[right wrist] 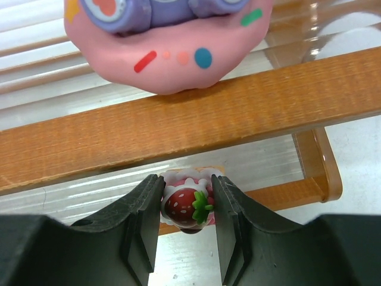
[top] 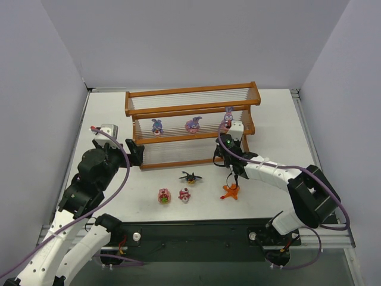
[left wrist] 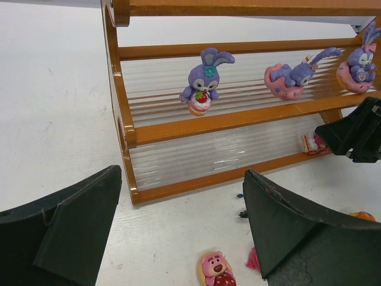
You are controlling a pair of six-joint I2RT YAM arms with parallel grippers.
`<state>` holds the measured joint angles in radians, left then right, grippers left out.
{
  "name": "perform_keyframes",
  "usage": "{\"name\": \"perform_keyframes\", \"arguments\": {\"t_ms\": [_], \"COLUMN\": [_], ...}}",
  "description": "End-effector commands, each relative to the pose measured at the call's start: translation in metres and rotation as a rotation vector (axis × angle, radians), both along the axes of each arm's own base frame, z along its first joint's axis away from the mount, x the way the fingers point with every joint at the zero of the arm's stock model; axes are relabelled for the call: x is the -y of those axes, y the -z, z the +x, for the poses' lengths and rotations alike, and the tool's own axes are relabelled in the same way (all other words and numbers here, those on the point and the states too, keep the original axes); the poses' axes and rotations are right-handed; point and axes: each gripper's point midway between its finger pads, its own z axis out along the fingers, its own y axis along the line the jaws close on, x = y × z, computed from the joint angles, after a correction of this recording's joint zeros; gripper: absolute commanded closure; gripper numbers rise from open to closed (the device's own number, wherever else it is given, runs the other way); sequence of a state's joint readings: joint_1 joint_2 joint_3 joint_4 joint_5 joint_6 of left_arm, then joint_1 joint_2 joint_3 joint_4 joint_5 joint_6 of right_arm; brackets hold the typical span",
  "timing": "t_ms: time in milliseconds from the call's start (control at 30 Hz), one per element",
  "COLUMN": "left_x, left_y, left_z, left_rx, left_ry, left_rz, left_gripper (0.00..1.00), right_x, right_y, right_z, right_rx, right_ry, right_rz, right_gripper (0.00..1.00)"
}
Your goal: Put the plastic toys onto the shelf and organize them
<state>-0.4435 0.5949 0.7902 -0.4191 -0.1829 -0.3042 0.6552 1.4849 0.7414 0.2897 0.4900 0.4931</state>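
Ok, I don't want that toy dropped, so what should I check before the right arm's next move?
1. Right gripper shut on the strawberry toy: ok.
2. Toy resting on the bottom tier of the shelf: cannot tell.
3. Room on the bottom tier beside it: ok.
4. Purple bunny on the tier above not touched by the gripper: ok.
5. Left gripper open, apart from the right arm: ok.

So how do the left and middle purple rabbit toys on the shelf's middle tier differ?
The left purple long-eared plastic figurine stands upright, ears up, holding a strawberry-topped cupcake; the middle purple long-eared figurine lies flat on a pink ring, ears pointing sideways. Both sit on the orange-brown rack's middle tier.
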Motion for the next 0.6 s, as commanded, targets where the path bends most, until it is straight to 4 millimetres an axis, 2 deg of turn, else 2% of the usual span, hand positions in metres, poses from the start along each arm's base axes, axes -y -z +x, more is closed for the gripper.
{"name": "perform_keyframes", "arguments": {"t_ms": [0, 567], "left_x": [0.000, 0.002], "left_y": [-0.022, -0.026], "left_z": [-0.002, -0.004], "left_rx": [0.035, 0.028], "left_ry": [0.002, 0.009], "left_rz": [-0.024, -0.044], "left_gripper": [0.07, 0.07], "right_x": [-0.002, 0.001], "right_y": [-0.012, 0.005], "right_z": [0.012, 0.019], "right_rx": [0.084, 0.099], "right_ry": [0.007, -0.026], "right_rz": [0.014, 0.001], "right_gripper": [0.94, 0.92]}}
